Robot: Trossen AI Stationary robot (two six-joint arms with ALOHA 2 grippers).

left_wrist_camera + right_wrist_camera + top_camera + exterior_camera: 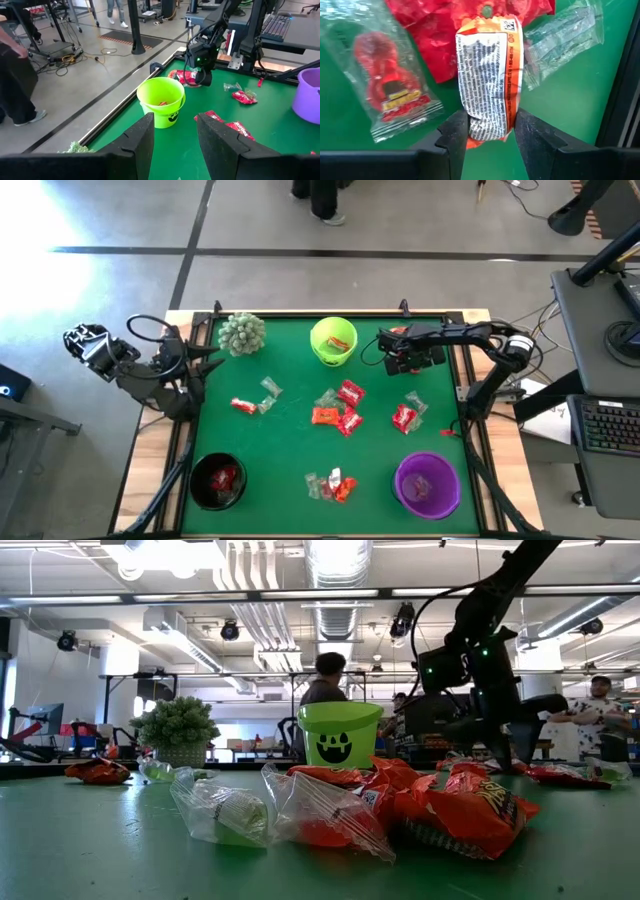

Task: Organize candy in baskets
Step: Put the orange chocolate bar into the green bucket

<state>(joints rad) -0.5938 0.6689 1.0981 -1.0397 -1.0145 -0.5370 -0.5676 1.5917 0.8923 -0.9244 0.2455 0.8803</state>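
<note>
Overhead, 3 baskets stand on the green table [280, 480]: the lime basket [333, 341] at the far edge, the black basket [218, 481] at the near left corner, the purple basket [427, 485] at the near right. Each holds something already: orange in the lime one, red in the black one, and a small item in the purple one that cannot be identified from above.

The right gripper [490, 131] hovers beside the lime basket, on its right, with its fingers closing on an orange sweet [489, 82] that lies between them, printed back facing the wrist camera. The left gripper [172, 135] waits at the table's left edge, near the plant [242, 333], fingers apart and empty.

Sorting appears to be at an early stage. Most candy remains loose on the cloth:
- 1 group at the centre [338, 409], red and orange with a clear wrapper;
- 1 pair to the left [255, 399];
- 1 pair to the right [407, 416];
- 1 group near the front edge [331, 485];
- 1 group under the right gripper.

Remaining work, as judged: drop the held sweet into a basket, then clear the 5 loose groups.
</note>
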